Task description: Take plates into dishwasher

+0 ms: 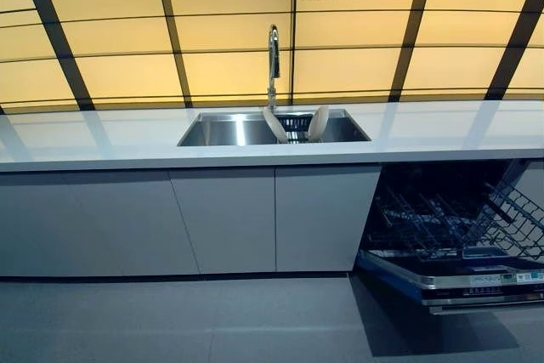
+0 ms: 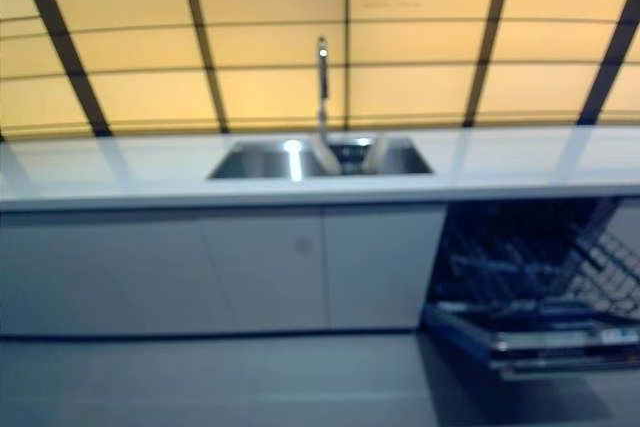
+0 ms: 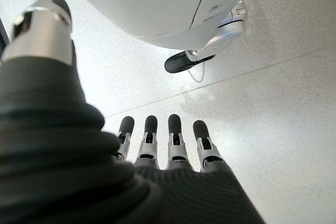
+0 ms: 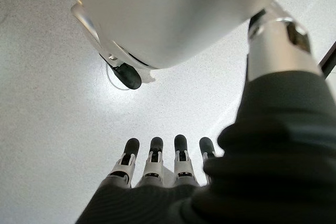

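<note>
Two pale plates [image 1: 274, 124] [image 1: 318, 122] stand on edge in a dark rack inside the steel sink [image 1: 223, 131], set in the white counter. The dishwasher [image 1: 459, 235] at lower right stands open, its door [image 1: 472, 282] folded down and its wire rack pulled out with nothing in it. Neither hand shows in the eye views. In the left wrist view my left hand [image 3: 157, 150] hangs over the pale floor with straight fingers and holds nothing. My right hand [image 4: 157, 169] shows the same in the right wrist view, fingers straight, nothing held.
A tall tap [image 1: 273, 61] rises behind the sink. White cabinet doors [image 1: 229, 218] run under the counter [image 1: 102, 138], left of the dishwasher. Grey floor [image 1: 187, 320] lies between me and the cabinets. Yellow panels with dark bars form the back wall.
</note>
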